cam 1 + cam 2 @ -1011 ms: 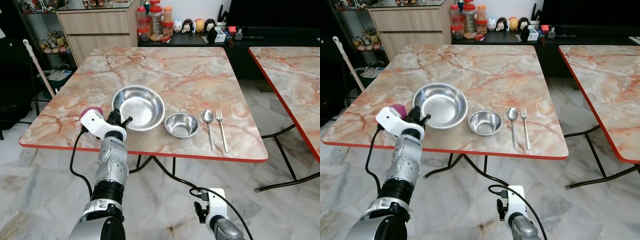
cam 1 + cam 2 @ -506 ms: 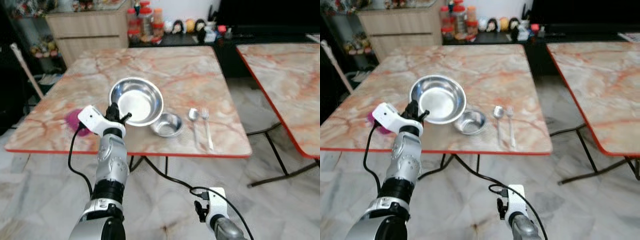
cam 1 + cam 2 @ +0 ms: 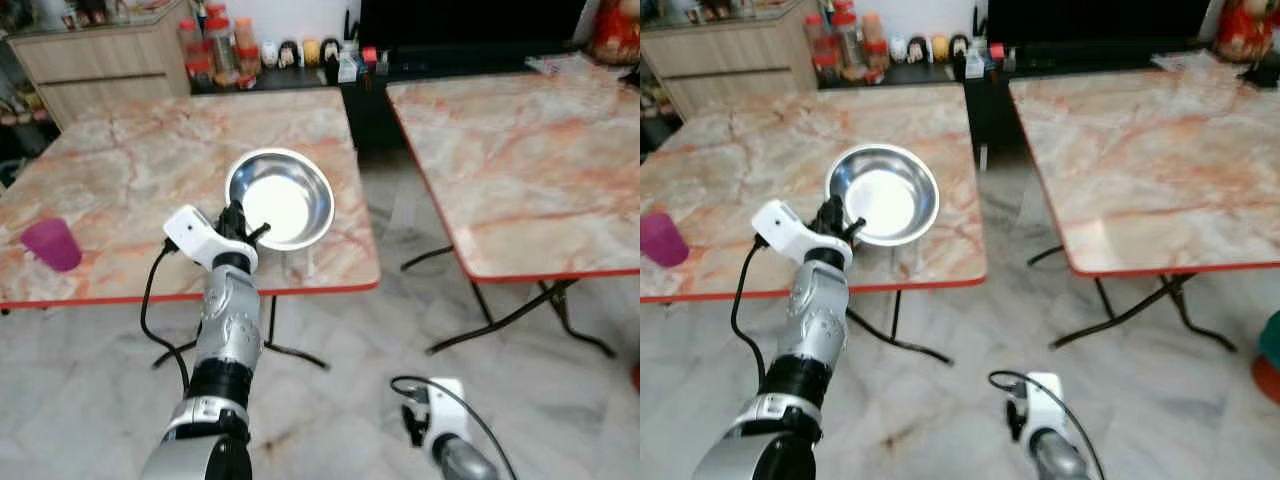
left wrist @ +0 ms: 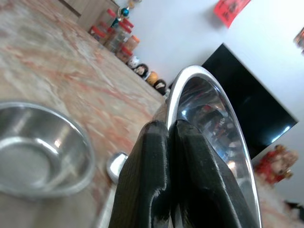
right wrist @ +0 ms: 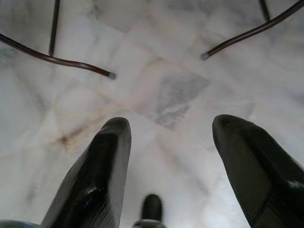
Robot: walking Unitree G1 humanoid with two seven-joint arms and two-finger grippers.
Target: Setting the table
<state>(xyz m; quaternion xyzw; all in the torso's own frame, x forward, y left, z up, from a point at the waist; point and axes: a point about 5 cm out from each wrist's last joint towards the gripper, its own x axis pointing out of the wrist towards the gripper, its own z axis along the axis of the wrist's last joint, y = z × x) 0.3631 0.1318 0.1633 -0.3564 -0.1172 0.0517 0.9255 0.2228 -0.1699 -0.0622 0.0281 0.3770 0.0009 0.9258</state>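
Observation:
My left gripper (image 3: 240, 222) is shut on the near rim of a large steel bowl (image 3: 285, 200), held tilted above the marble table (image 3: 120, 150). In the left wrist view the black fingers (image 4: 161, 156) pinch that rim (image 4: 190, 78); below lie a small steel bowl (image 4: 38, 147) and a spoon (image 4: 116, 166). From the head, my left hand mostly hides the small bowl, and two cutlery handles (image 3: 298, 264) stick out near the table's front edge. A pink cup (image 3: 52, 244) stands at the table's left. My right gripper (image 5: 168, 137) hangs open over the floor.
A second marble table (image 3: 520, 150) stands to the right, with a narrow gap between the two. Jars and figurines (image 3: 215, 55) line a dark cabinet behind, beside a wooden sideboard (image 3: 90, 60). Metal table legs (image 3: 500, 310) cross the pale tiled floor.
The large bowl has come up off the table in my left gripper and is now to the right of the small bowl. The head view has swung right, bringing the second table in.

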